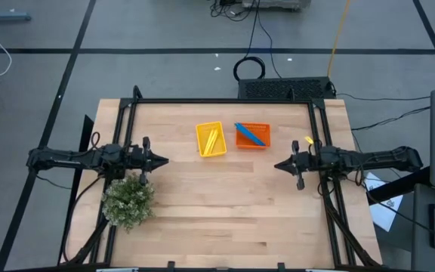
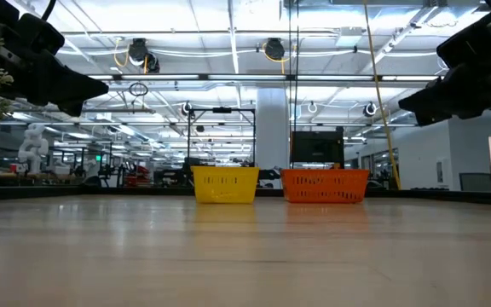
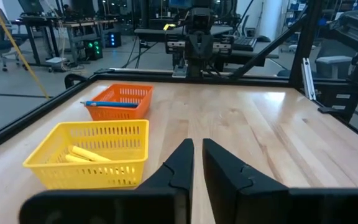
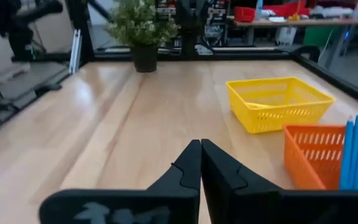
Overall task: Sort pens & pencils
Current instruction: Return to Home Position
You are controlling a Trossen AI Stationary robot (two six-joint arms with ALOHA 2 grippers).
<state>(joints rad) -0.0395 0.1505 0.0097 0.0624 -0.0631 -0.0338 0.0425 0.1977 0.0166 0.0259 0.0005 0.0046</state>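
Observation:
Several blue pens lie across the rim of the orange basket, also seen as pens in the right wrist view and pens in the left. Yellow pencils lie inside the yellow basket; pencils rest on its floor. My left gripper hovers at the table's left side, fingers nearly together with a narrow gap, holding nothing. My right gripper hovers at the right side, shut and empty. Both stand clear of the baskets.
A potted plant stands at the left, just near-side of my left arm. The two baskets sit side by side toward the far edge. A black frame rail borders the table. Bare wood lies between the grippers and toward the near edge.

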